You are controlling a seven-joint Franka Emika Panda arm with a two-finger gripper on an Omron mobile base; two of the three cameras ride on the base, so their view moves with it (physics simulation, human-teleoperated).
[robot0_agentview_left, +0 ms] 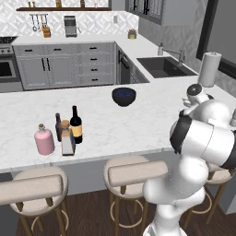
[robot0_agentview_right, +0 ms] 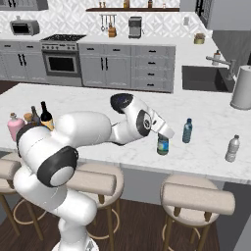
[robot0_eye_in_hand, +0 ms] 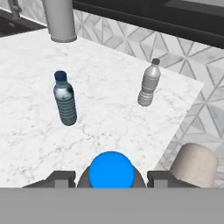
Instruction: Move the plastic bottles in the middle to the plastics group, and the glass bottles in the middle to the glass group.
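My gripper (robot0_agentview_right: 163, 138) sits over a small plastic bottle with a blue cap (robot0_eye_in_hand: 111, 169), and in the hand view one finger stands on each side of the cap. They are not closed on the bottle's neck: I can see a gap between each finger and the cap. In the right base view this bottle (robot0_agentview_right: 163, 145) stands on the white counter (robot0_agentview_right: 206, 157) near its front edge, with its base at or just above the marble.

The plastics group is close by: the see-through blue water bottle (robot0_agentview_right: 187, 130) stands a little farther along the counter, and a grey clear bottle (robot0_agentview_right: 232, 148) stands beyond it. I judge my bottle to be light, and its thin wall may give under pressure and slip, so holding it high, at the stiff neck under the cap, seems best.

The glass bottles, the pale squarish one (robot0_agentview_left: 67, 138) and the dark wine bottle (robot0_agentview_left: 76, 125), stand next to the pink bottle (robot0_agentview_left: 44, 140). These would be heavier and breakable.
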